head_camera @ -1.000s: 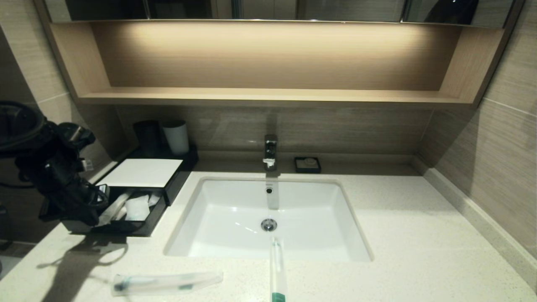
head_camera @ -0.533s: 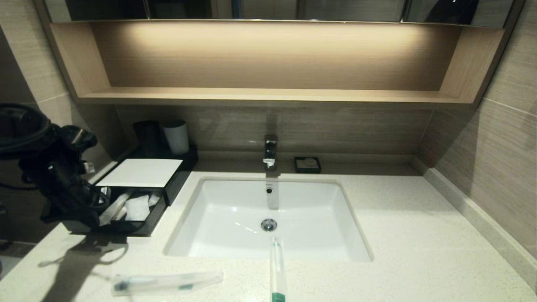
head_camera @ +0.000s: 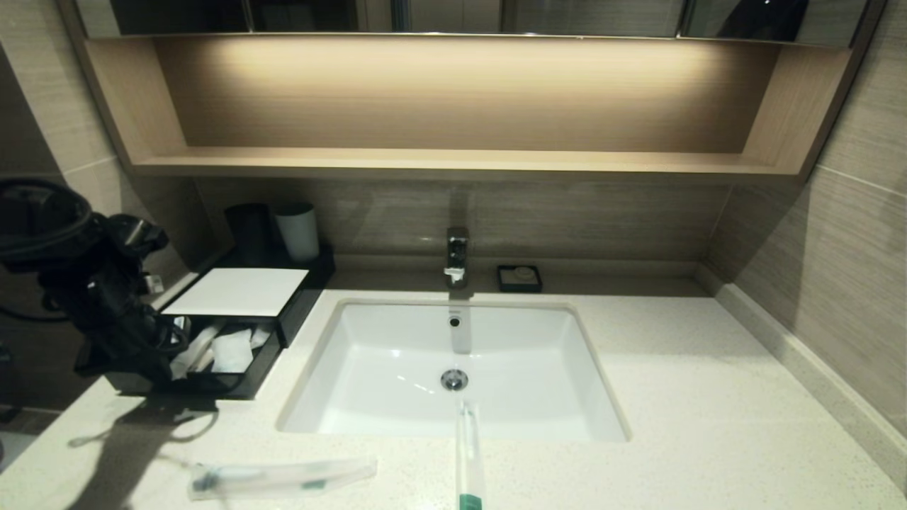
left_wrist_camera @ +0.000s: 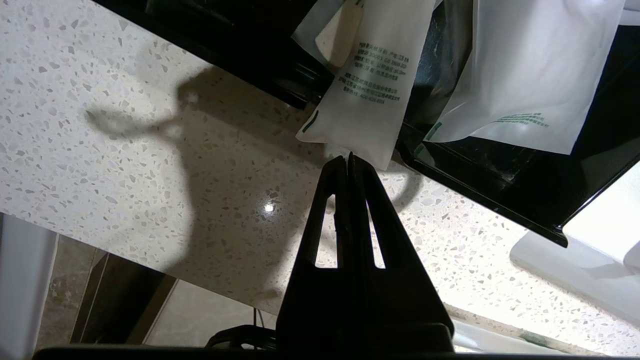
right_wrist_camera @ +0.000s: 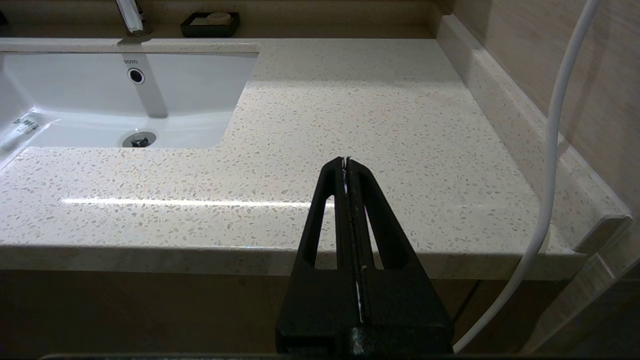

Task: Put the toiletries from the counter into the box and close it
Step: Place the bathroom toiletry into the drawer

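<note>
The black box [head_camera: 241, 292] stands at the counter's [head_camera: 673, 397] left, its front drawer [head_camera: 263, 368] pulled out. A white sachet [head_camera: 232, 350] lies in the drawer. Beside it a slim sleeve [head_camera: 193, 352] slants over the drawer's front edge, and my left gripper [head_camera: 168, 370] is shut on its end. In the left wrist view the closed tips [left_wrist_camera: 348, 159] pinch that sleeve's [left_wrist_camera: 370, 85] lower edge, with the sachet [left_wrist_camera: 530, 75] next to it. One more sleeve [head_camera: 283, 478] lies on the counter near the front; another [head_camera: 469, 453] crosses the sink's front rim. My right gripper [right_wrist_camera: 346, 161] is shut and empty.
The white sink [head_camera: 397, 354] fills the counter's middle, with a tap [head_camera: 457, 255] behind it. A black cup [head_camera: 248, 230] and a white cup [head_camera: 297, 230] stand behind the box. A small black dish [head_camera: 519, 278] sits at the back wall. A shelf niche runs above.
My left arm has shifted slightly right and down over the drawer, the sleeve's end moving with it. Nothing else has moved.
</note>
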### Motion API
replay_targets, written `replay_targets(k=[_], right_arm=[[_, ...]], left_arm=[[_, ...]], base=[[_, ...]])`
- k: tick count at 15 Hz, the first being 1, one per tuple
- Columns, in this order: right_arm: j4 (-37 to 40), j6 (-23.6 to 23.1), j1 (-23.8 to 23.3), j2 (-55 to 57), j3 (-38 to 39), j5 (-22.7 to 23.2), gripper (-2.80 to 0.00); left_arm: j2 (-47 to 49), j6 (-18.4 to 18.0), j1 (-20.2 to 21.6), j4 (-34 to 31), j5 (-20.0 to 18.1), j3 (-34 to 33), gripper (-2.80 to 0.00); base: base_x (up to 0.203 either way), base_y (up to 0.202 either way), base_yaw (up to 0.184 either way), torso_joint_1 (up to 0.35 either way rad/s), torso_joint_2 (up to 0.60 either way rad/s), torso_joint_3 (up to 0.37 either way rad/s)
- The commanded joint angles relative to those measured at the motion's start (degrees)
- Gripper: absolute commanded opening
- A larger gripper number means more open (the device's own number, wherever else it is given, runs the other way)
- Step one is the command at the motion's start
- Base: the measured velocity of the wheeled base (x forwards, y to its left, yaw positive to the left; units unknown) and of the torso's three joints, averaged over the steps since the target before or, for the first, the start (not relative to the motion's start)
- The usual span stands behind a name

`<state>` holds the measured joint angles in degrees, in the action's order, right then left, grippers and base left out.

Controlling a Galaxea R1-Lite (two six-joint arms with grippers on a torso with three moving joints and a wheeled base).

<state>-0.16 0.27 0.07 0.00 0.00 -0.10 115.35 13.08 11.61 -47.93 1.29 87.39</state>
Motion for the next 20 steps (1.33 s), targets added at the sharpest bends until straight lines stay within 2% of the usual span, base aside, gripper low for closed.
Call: replay_targets(k=[1, 20], right_arm=[[-0.02, 0.0, 0.01, 0.0, 0.09, 0.01, -2.8], [-0.02, 0.0, 0.01, 0.0, 0.09, 0.01, -2.8]], left_arm=[[0.51, 0.1, 0.0, -0.18, 0.03, -0.03, -2.8], [2.35, 0.81, 0.0, 5.29, -0.23, 0.06, -2.8]], base=[[0.0, 0.0, 0.0, 0.0, 0.0, 0.0], [0.0, 0.0, 0.0, 0.0, 0.0, 0.0]])
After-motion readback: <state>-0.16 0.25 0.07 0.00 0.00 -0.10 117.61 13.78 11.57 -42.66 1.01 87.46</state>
